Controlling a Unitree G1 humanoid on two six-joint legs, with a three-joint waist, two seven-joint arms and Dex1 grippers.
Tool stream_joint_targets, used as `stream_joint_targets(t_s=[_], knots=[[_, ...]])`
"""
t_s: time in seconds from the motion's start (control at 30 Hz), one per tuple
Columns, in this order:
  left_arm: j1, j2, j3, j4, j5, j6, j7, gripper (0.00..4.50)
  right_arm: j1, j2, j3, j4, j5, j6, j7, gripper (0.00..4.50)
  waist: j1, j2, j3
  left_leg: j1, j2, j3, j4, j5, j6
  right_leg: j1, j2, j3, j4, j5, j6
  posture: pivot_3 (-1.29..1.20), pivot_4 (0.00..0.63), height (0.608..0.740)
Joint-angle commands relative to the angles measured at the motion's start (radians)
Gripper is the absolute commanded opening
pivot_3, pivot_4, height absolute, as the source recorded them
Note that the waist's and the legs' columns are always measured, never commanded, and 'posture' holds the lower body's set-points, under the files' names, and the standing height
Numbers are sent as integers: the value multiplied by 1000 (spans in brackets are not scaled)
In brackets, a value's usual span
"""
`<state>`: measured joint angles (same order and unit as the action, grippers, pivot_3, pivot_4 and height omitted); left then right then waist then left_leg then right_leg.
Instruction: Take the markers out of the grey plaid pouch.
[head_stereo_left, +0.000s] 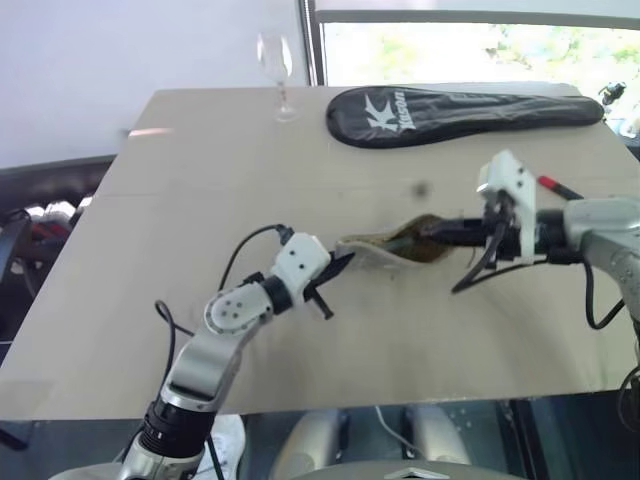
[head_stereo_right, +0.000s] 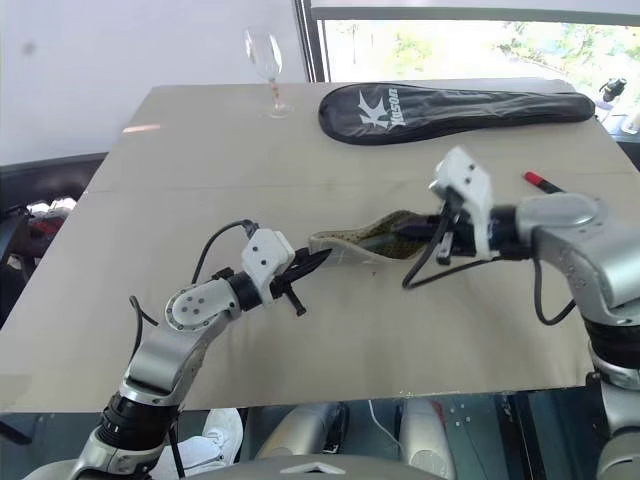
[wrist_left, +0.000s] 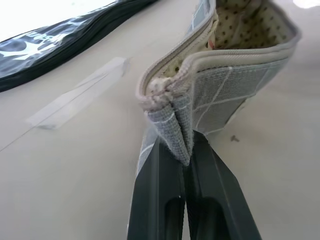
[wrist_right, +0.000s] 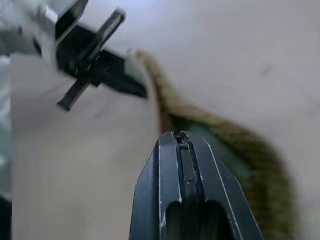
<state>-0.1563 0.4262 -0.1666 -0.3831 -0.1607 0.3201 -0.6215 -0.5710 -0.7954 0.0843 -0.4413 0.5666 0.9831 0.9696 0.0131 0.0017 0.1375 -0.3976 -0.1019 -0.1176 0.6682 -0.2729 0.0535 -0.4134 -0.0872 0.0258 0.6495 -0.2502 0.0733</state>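
Observation:
The grey plaid pouch lies near the middle of the table with its mouth gaping toward my right side. My left gripper is shut on the pouch's near corner and pinches the fabric at the zipper end. The yellowish dotted lining shows inside. My right gripper points left, shut, with its tips at the open mouth. Nothing shows clearly between its fingers. A red-capped marker lies on the table behind my right arm. What is deeper in the pouch is hidden.
A long black racket cover lies along the far edge. A wine glass stands at the far left corner. A strip of clear tape is stuck to the table beside the pouch. The table's edges are well away from the pouch on both sides.

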Motion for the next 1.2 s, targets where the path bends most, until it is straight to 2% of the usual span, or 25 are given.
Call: stream_joint_targets(t_s=[0.03,0.07,0.17,0.23,0.4,0.43,0.6,0.93,1.03,1.2], knots=[[-9,-22,2,-22,-33,-3,-3,0,-22,12,110,61,-132,-110,-46,37,-1,0,0,0,0,0,0,0,0,0,0,0,0,0,0,0,150,740],[-8,-29,1,-25,-47,3,-11,0,-32,21,150,100,-183,-151,-61,37,-1,0,0,1,0,1,0,0,0,0,0,-1,1,0,0,0,150,740],[1,-45,-6,-41,-93,25,-37,0,-75,32,278,231,-355,-307,-74,793,-2,0,0,1,0,1,0,0,0,0,0,-2,2,0,0,0,150,740],[4,-43,-9,-46,-102,31,-48,0,-91,37,297,263,-388,-347,-61,1647,-1,0,0,1,0,1,0,0,0,-1,0,-2,2,0,0,0,150,740],[20,-43,-9,-63,-130,54,-59,0,-123,41,269,275,-404,-363,-22,4183,-1,0,0,0,0,1,0,0,0,-1,0,-2,1,0,0,0,150,740],[24,-46,-8,-69,-148,65,-63,0,-126,37,278,278,-420,-375,-18,4422,-1,0,0,0,0,1,0,0,0,-1,0,-2,1,0,0,0,150,740],[20,-63,-20,-88,-218,116,-78,0,-141,40,358,272,-495,-430,42,4422,-1,0,0,0,0,1,0,0,0,-1,0,-2,1,0,0,0,150,740],[3,-80,26,-155,-493,328,-99,0,-181,-93,406,110,-518,-348,269,4422,-2,0,0,0,0,0,0,0,0,-1,1,-3,1,0,0,0,150,740],[8,-68,23,-160,-532,367,-104,0,-180,-80,439,118,-549,-353,282,4422,-2,0,0,0,0,0,0,0,0,-1,1,-2,1,0,0,0,150,740],[12,-63,13,-150,-565,396,-105,0,-179,38,534,280,-667,-472,230,4422,-6,-1,0,1,0,1,0,0,0,0,1,-2,2,0,0,0,150,740]])
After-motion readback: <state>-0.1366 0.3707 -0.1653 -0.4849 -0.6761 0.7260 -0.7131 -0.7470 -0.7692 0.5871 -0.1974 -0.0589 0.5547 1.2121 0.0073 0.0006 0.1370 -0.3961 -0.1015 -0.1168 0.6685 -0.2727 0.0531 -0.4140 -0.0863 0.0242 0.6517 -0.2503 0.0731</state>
